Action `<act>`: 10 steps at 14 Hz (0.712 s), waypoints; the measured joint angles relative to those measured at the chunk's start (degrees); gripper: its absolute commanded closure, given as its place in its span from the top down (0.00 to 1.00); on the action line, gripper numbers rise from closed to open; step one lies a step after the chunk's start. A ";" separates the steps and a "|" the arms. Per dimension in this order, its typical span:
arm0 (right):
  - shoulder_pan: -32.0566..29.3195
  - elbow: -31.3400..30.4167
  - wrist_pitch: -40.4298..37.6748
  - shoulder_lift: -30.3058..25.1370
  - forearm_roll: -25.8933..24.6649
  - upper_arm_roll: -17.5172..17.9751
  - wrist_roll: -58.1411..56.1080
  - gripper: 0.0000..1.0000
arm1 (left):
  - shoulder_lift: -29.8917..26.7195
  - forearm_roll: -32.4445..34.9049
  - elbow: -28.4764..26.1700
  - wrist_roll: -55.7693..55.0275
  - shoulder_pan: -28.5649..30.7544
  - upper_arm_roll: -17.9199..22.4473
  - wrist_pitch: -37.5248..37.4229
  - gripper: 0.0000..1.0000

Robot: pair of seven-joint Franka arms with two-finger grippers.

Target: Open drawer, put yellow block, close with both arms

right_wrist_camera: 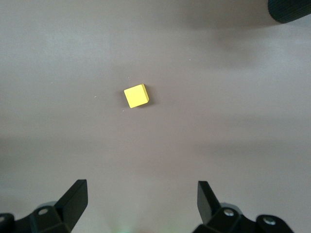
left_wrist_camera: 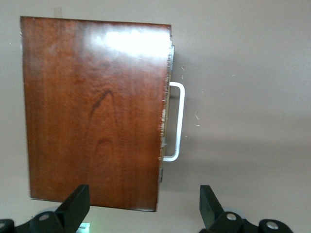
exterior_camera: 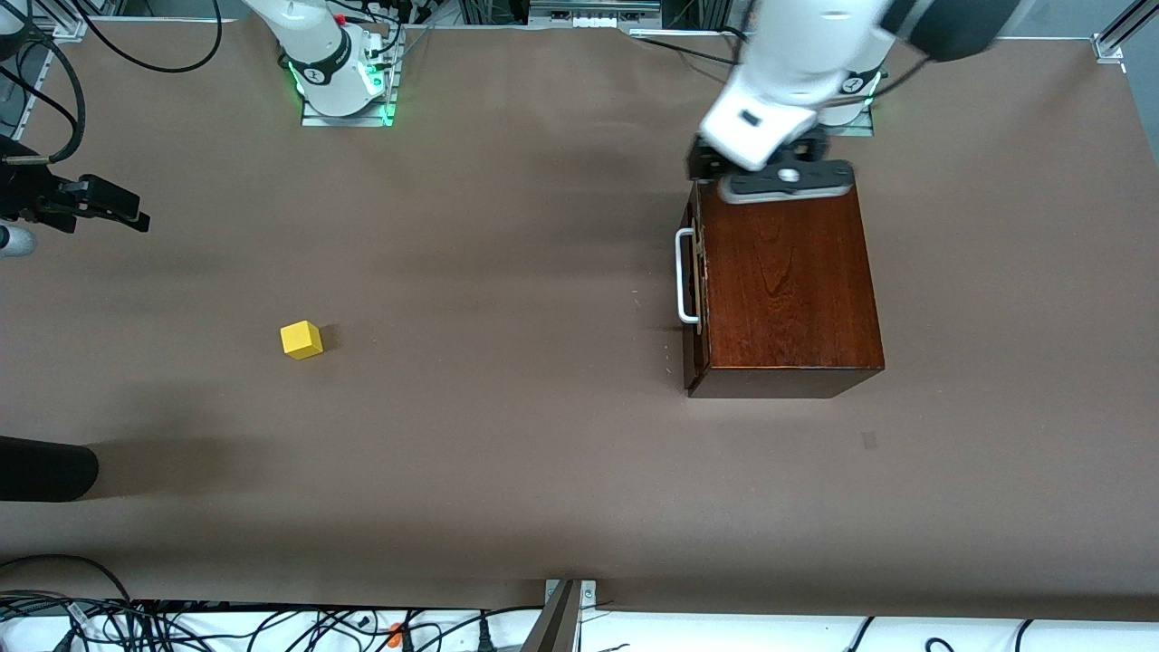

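Observation:
The reddish-brown wooden box (exterior_camera: 788, 281) (left_wrist_camera: 92, 111) stands toward the left arm's end of the table. Its drawer is pushed in, and the white bar handle (exterior_camera: 685, 276) (left_wrist_camera: 177, 121) faces the right arm's end. My left gripper (exterior_camera: 724, 172) (left_wrist_camera: 143, 206) hangs open over the box corner farthest from the front camera, on the handle side, holding nothing. The yellow block (exterior_camera: 301, 340) (right_wrist_camera: 136, 95) lies alone on the brown table toward the right arm's end. My right gripper (right_wrist_camera: 142, 201) is open and empty, high above the table near the block, and is at the left edge of the front view.
A black rounded object (exterior_camera: 45, 471) (right_wrist_camera: 291, 9) juts in at the table's edge, nearer the front camera than the block. Black equipment (exterior_camera: 81, 204) sits at that same end. Cables run along the table's edges. A small patch (exterior_camera: 869, 441) marks the cloth near the box.

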 measured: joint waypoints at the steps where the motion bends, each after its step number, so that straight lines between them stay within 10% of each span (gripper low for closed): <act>1: 0.00 0.00 0.00 0.00 0.00 0.00 0.00 1.00 | 1.77 1.88 0.80 -3.03 -2.94 -0.07 0.01 1.00; 10: 0.00 -0.01 0.00 0.00 0.00 0.00 0.00 1.00 | 11.70 6.63 -2.13 -6.21 -8.69 0.16 12.22 1.00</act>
